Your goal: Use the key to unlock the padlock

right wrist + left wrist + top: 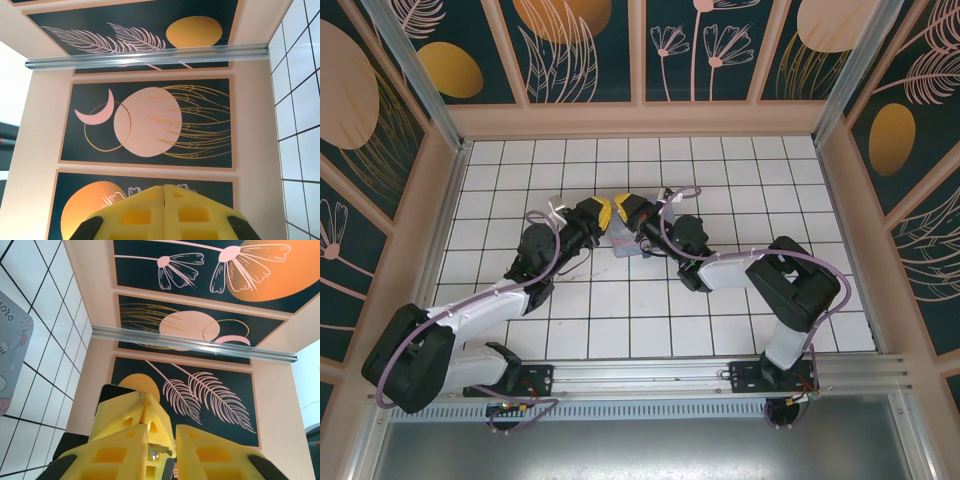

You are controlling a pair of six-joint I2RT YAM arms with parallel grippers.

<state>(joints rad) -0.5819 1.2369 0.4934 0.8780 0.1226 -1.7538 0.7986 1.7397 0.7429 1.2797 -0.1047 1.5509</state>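
Top external view. White tiled table (520,170) enclosed by walls with dark botanical panels (705,45). The left arm (480,310) and the right arm (790,290) reach inward and meet near the table's centre. The left pincer (604,213) and the right pincer (624,208), both yellow-fingered, stand tip to tip, touching or nearly so. Just nearer the bases than the tips, a pastel printed box (623,247) lies on the tiles, partly covered by the arms. Anything small between the tips is too small to make out.

Left wrist view. The camera looks along the left pincer (161,432) toward a side wall crossed by an aluminium rail (190,344). The two yellow fingers (122,452) stand a narrow gap apart. A small metal piece (159,456) sits in that gap; which of the task's things it is, and whether it is clamped, cannot be told. The box (12,355) shows at the left edge, flat on the table (50,340).

Right wrist view. The right pincer (164,192) has its fingers (135,215) pressed together along a single seam, with nothing visible between them. Behind it stands a panelled wall with a rail (150,56), and table tiles (300,125) run along the right edge.
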